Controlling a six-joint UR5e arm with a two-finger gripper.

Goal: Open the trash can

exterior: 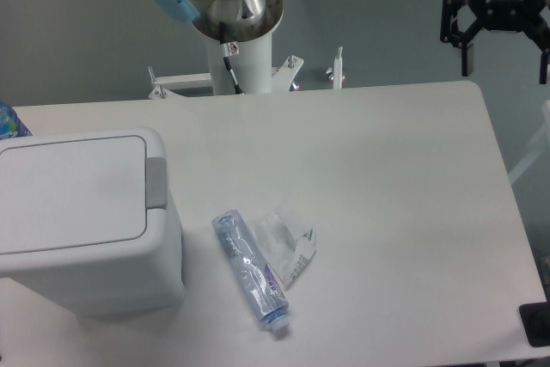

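Trash can (82, 221) status?

— Operator: It stands at the left edge of the counter (387, 178), lid flat and fully closed. The grey push tab (156, 182) sits on the lid's right-hand edge, facing the middle of the counter.

— Technician: Position of the pincer?

— Operator: The pincer (505, 40) hangs at the upper right, past the counter's far right corner, well apart from the bin. Its fingers are spread with nothing between them.

— Technician: Recommended procedure for the step in hand?

— Operator: The approach has not begun, so the task is at its start. Carry the pincer leftward across the counter at a height above the lid, then descend over the tab. Bringing the fingers together first would likely give a single, firmer contact point. Press straight down on the middle of the tab; an off-centre push may slide off onto the lid panel and hold it shut.

— Technician: Obstacles?

— Operator: A clear plastic bottle (251, 269) lies on its side just right of the bin, with a crumpled clear wrapper (288, 242) touching it. Both sit low, below tab height. A high crossing should clear them.

— Technician: Other cautions?

— Operator: The bin looks light. Excess sideways force could shift it toward the counter's left edge. Keep the load vertical.
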